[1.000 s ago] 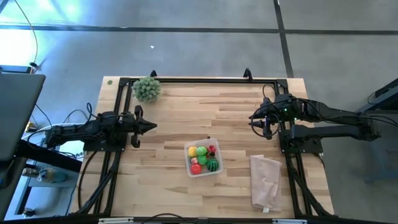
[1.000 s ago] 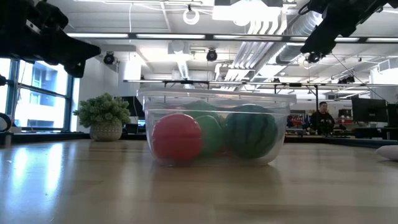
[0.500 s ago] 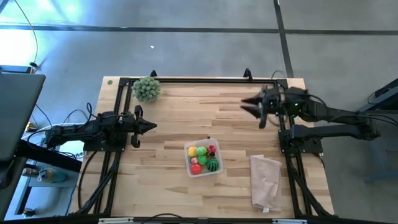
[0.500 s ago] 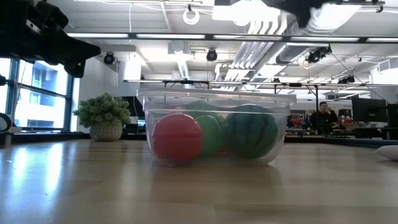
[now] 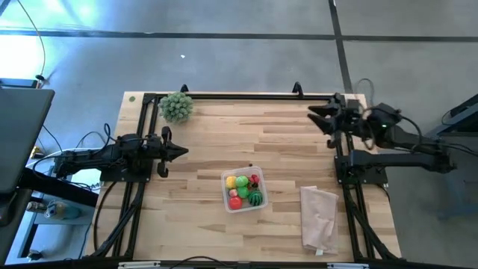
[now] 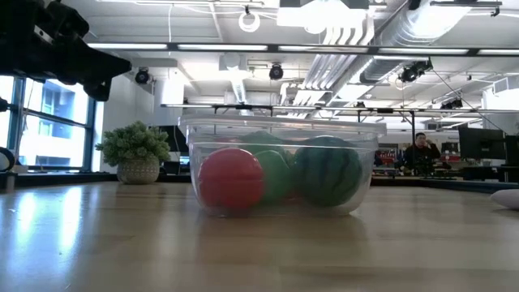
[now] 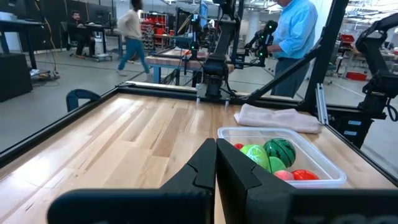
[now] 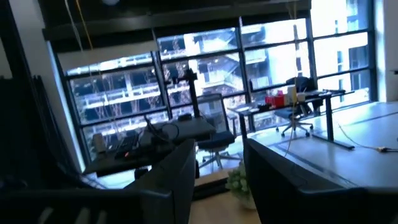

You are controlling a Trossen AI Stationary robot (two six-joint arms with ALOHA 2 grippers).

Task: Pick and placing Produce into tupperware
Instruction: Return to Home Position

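Item: produce (image 5: 243, 190), light, hard, slippery toy rounds best pinched across their middles, lay inside tupperware (image 5: 257, 175) mid-desk (image 5: 224, 134); left pincer (image 5: 181, 152) clenched, right pincer (image 5: 317, 116) parted, both empty.

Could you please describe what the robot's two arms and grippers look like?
Both arms are dark, nearly black, jointed links with black cables alongside. The left gripper ends in two slim, angular dark fingers. The right gripper has the same slim, angular dark fingers, and a small green light glows on its arm.
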